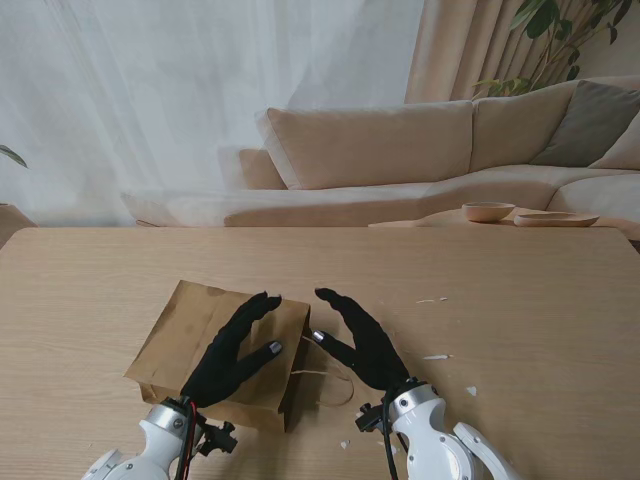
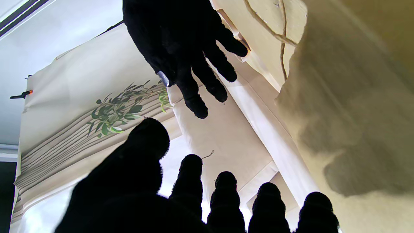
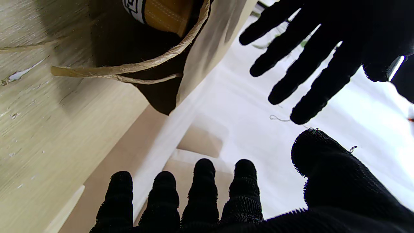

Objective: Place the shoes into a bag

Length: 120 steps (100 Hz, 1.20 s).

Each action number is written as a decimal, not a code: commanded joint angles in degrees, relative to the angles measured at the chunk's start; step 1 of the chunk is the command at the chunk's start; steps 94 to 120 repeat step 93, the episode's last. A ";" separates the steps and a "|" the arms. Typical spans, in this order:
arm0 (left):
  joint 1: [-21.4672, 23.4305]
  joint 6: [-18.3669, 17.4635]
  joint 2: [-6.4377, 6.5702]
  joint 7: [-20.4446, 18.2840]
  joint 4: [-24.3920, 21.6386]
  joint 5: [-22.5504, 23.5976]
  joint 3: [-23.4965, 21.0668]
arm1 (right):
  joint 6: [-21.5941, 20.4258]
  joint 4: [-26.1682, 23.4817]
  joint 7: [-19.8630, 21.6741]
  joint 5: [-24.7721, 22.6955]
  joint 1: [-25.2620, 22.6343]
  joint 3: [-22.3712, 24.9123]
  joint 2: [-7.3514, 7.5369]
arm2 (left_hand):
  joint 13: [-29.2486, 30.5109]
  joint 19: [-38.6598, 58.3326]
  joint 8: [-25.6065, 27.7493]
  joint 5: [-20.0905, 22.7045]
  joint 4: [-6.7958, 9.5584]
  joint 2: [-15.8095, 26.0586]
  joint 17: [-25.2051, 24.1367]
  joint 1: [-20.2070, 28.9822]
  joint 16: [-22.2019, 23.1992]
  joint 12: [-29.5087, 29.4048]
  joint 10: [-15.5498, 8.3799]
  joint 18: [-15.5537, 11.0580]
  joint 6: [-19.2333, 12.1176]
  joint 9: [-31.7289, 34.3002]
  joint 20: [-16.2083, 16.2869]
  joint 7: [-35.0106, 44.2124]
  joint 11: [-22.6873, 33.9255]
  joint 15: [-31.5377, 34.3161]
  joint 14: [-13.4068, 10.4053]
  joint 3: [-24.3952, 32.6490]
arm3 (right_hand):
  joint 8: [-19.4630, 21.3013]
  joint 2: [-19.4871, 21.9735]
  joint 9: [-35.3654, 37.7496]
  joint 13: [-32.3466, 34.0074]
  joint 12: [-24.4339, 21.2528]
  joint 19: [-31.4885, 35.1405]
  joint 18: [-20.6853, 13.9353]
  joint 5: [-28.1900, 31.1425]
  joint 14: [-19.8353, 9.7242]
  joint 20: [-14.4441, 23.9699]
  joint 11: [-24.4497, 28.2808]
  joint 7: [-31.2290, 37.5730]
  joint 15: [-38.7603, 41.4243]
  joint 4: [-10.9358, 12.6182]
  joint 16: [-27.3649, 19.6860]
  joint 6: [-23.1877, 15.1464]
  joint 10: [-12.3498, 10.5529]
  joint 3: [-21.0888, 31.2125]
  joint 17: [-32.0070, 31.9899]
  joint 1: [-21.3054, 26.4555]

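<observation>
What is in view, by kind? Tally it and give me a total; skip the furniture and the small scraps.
Paper bag: 1
Shoe, only partly seen inside the bag's mouth: 1
Black-gloved hands, left hand and right hand, both empty with fingers apart: 2
Wooden dishes beyond the table, bowl and plate: 2
Total: 6

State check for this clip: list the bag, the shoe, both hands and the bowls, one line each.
Paper bag: lying flat on the table, mouth toward the right hand, twine handles resting on the wood.
Shoe: inside the bag mouth, only partly visible.
Left hand: open, over the bag, holding nothing.
Right hand: open, beside the bag mouth, holding nothing.
Wooden bowls: upright; contents cannot be seen.
</observation>
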 commanded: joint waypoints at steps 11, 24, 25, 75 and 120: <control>0.75 -0.33 -0.24 -0.60 -0.85 -0.21 -0.54 | -0.24 -0.82 0.19 -0.13 -0.87 0.10 -0.46 | -0.79 -1.98 0.25 -1.05 0.65 2.03 0.44 0.89 -0.57 0.70 -2.70 -2.39 -1.63 -1.11 -0.99 0.35 -0.85 -0.89 -2.22 -1.69 | 0.96 2.01 -1.39 -1.59 -0.04 -1.02 -0.78 -0.86 -1.54 0.14 0.04 -0.90 -0.49 3.11 0.48 -2.27 -1.51 -1.60 -0.62 0.66; 0.68 -0.34 -0.17 -0.93 -0.82 -0.33 -0.52 | 0.08 -1.22 -0.02 -0.01 -1.19 0.41 -0.52 | -0.76 -1.97 0.18 -0.95 0.68 1.97 0.45 1.07 -0.54 0.73 -2.56 -2.47 -1.46 -1.03 -0.99 0.34 -0.74 -0.87 -2.29 -1.76 | 1.06 2.10 -1.43 -1.67 0.06 -1.00 -0.78 -0.68 -1.57 0.18 0.22 -0.98 -0.43 3.16 0.46 -2.23 -1.52 -1.52 -0.62 0.80; 0.69 -0.32 -0.16 -0.97 -0.82 -0.35 -0.52 | 0.12 -1.25 -0.03 -0.04 -1.20 0.42 -0.52 | -0.76 -1.97 0.17 -0.97 0.68 1.98 0.45 1.08 -0.54 0.73 -2.57 -2.48 -1.49 -1.05 -0.99 0.33 -0.75 -0.87 -2.30 -1.77 | 1.06 2.12 -1.47 -1.63 0.05 -1.00 -0.78 -0.71 -1.60 0.18 0.21 -1.00 -0.41 3.16 0.47 -2.24 -1.56 -1.54 -0.62 0.77; 1.54 -0.24 0.12 -2.31 -1.27 -1.02 -0.78 | 1.12 -2.68 -2.40 -1.71 -2.12 -0.24 -0.86 | -0.76 -1.97 0.13 -1.01 0.72 2.03 0.46 1.36 -0.40 0.79 -2.37 -2.46 -1.33 -1.05 -1.06 0.44 -0.63 -0.82 -2.23 -2.06 | 1.33 2.01 -1.27 -1.44 0.34 -0.81 -0.58 0.04 -1.58 0.38 0.88 -1.00 -0.02 3.27 0.47 -2.23 -1.31 -1.37 -0.38 0.83; 1.54 -0.43 0.10 -2.16 -1.29 -0.94 -0.77 | 1.14 -2.62 -2.11 -1.46 -2.04 -0.12 -0.82 | -0.76 -1.98 0.13 -1.08 0.77 2.01 0.44 1.67 -0.34 0.83 -2.29 -2.41 -1.27 -1.04 -1.06 0.48 -0.59 -0.79 -2.13 -1.96 | 1.34 2.04 -1.42 -1.50 0.45 -0.78 -0.59 -0.05 -1.58 0.40 1.11 -1.12 0.11 3.26 0.41 -2.17 -1.36 -1.27 -0.30 0.74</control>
